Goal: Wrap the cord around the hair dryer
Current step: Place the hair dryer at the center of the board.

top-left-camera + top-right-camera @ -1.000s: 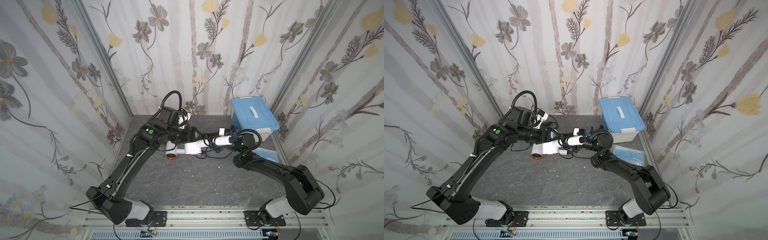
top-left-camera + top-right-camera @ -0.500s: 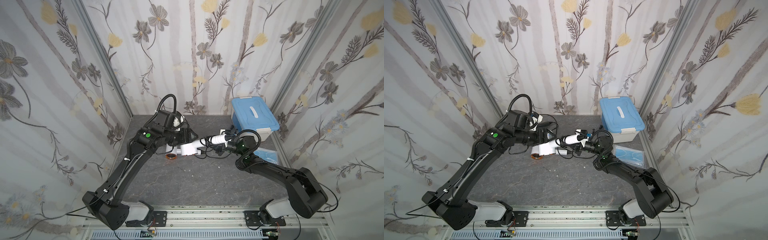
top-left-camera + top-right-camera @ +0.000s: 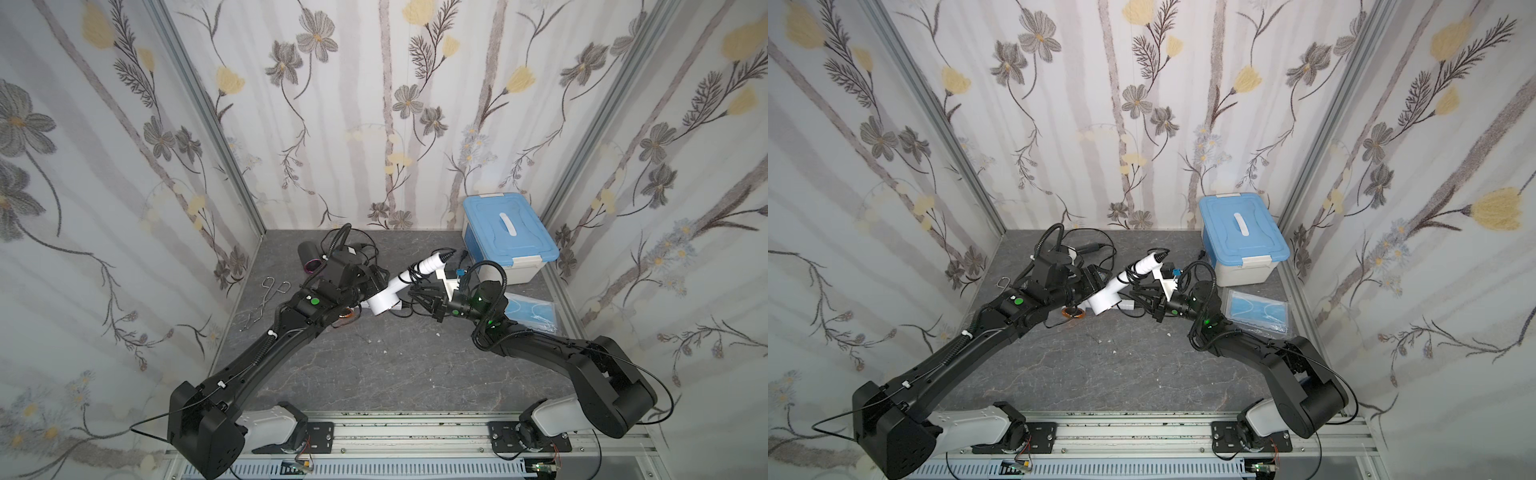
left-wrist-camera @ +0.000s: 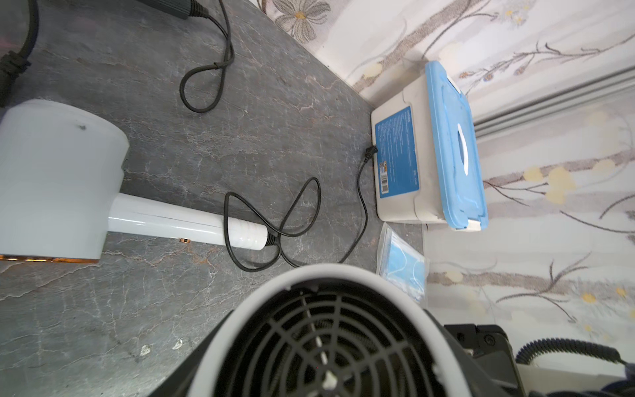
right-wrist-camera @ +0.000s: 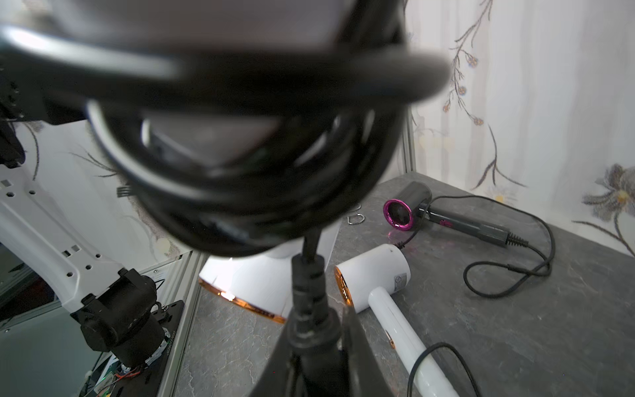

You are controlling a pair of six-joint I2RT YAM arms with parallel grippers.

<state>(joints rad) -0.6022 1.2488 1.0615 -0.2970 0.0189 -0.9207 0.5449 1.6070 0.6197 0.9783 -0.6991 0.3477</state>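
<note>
My left gripper point(image 3: 372, 286) is shut on the barrel of a white hair dryer point(image 3: 384, 296), held off the table with its handle slanting up toward the back. Its rear grille point(image 4: 326, 347) fills the left wrist view. Black cord point(image 3: 411, 276) is coiled around the handle in both top views and blurs close in the right wrist view point(image 5: 261, 172). My right gripper point(image 3: 417, 293) sits just beside the handle, shut on the cord's thick end point(image 5: 309, 309).
A second white dryer point(image 5: 374, 278) with loose cord lies on the table under the held one. A black and magenta dryer point(image 3: 309, 254) lies at the back. A blue-lidded box point(image 3: 507, 241), a mask packet point(image 3: 534, 311) and metal tongs point(image 3: 270, 295) are nearby.
The held dryer has swung from nearly level to handle-up toward the back. My left wrist has drawn back to the left, and my right gripper has moved down, below the handle.
</note>
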